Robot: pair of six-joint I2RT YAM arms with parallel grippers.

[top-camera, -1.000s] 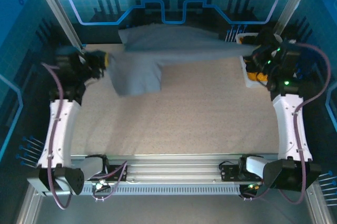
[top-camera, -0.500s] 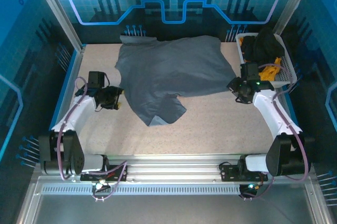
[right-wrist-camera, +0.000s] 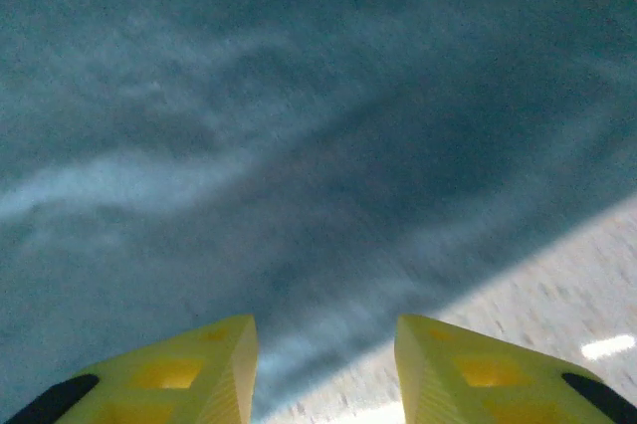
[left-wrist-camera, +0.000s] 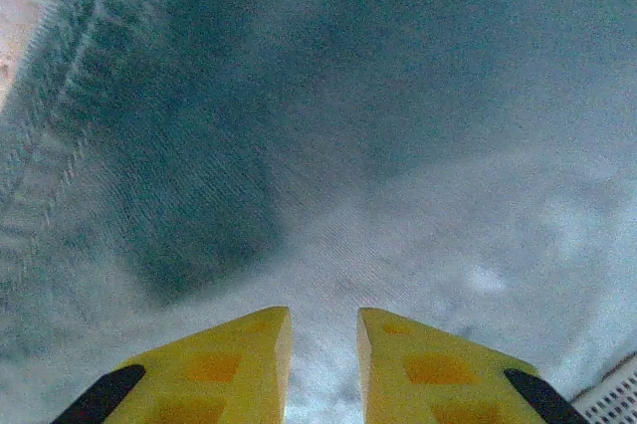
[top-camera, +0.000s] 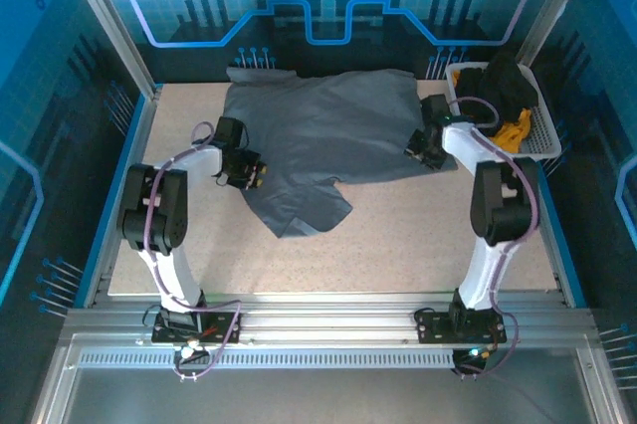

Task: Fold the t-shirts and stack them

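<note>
I had the left pincer (top-camera: pixel 253 173) parted narrowly and the right pincer (top-camera: pixel 418 145) spread wider, neither pinching anything. The grey shirt (top-camera: pixel 328 135) lay flat beneath both and between them. Its edge ran just ahead of the right tips, so I feared closing there might catch too little cloth, let it slip and skew the fold

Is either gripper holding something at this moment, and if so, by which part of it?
Nothing is held. The left gripper and the right gripper both have their fingers apart over the grey t-shirt, with no cloth between them.
</note>
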